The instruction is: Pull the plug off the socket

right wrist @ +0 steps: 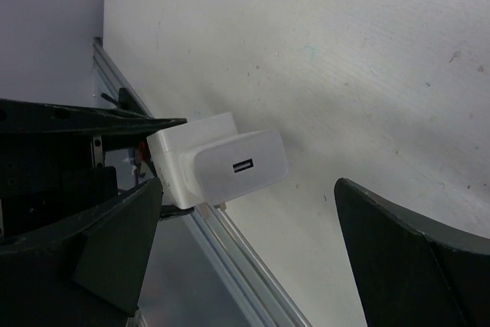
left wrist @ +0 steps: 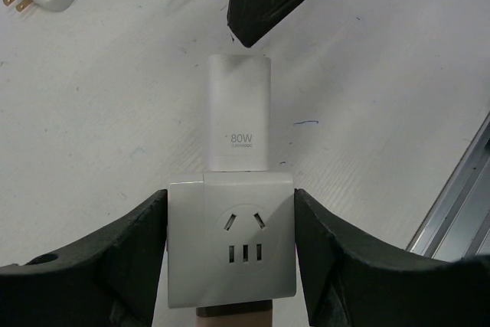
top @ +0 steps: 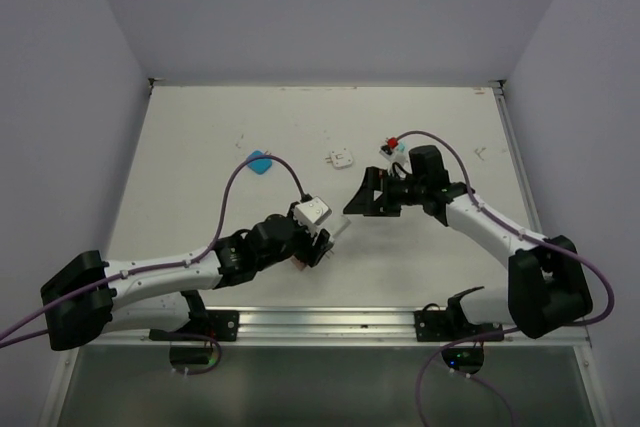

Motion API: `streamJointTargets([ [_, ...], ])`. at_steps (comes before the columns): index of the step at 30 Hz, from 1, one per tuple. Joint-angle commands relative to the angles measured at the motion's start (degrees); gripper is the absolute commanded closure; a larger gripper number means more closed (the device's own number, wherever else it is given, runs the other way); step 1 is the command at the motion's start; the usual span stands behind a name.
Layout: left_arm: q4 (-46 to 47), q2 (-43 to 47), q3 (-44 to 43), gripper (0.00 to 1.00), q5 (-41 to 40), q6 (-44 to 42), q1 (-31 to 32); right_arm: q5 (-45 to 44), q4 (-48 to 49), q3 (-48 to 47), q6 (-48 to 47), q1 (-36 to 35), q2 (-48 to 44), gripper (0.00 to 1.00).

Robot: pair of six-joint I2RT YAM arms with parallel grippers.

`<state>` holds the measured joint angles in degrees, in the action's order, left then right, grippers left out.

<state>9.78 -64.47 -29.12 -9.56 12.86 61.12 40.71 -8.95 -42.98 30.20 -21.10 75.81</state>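
Left gripper (left wrist: 231,216): jaws closed on the socket (left wrist: 231,244), one finger on each side face. It is held near the middle of the worktop's (top: 200,127) near edge.

The plug (left wrist: 240,112), a white block marked 80W, is seated in the socket's far face.

Right gripper (top: 360,193): jaws wide open and facing the plug's free end, touching nothing.

The plug's pins are hidden inside the socket. The socket's lower edge is visible in the left wrist view. It is held clear of the surface.

A spare adapter (top: 340,158) and a blue item (top: 260,164) lie mid-worktop. A red-and-black item (top: 391,145) towards the far right corner is too small to identify.

The surface is off-white and scuffed, with a metal rail (top: 330,322) along the near edge. The walls (top: 330,7) are pale.
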Motion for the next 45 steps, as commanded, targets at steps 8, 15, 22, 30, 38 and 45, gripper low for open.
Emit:
streamJointTargets([
  [8, 10.35, 3.03, -1.29, 1.0, 1.92, 0.58, -0.39, 6.31, 5.77, -0.26, 3.99, -1.92, 4.52, 0.01],
  [15, 11.66, 2.86, -1.11, 1.0, 2.09, 0.5, -0.39, 11.14, 8.69, -0.17, 5.75, -2.45, 6.1, 0.04],
  [22, 13.86, 3.29, 0.03, 1.0, 0.51, 1.11, -0.39, 14.48, 11.41, -0.17, 6.63, -2.45, 7.07, 0.21],
  [30, 14.57, 4.0, 0.82, 1.0, 0.33, 1.2, -0.39, 15.8, 12.03, -0.44, 6.54, -2.45, 8.21, 0.55],
  [38, 15.18, 5.84, 5.39, 1.0, -0.37, 3.83, -0.39, 17.29, 12.73, -1.49, 6.98, -0.44, 9.09, 1.0],
  [45, 15.97, 9.62, 9.87, 1.0, -1.25, 6.47, -0.39, 20.55, 16.69, -0.08, 9.01, 7.03, 7.86, 1.0],
])
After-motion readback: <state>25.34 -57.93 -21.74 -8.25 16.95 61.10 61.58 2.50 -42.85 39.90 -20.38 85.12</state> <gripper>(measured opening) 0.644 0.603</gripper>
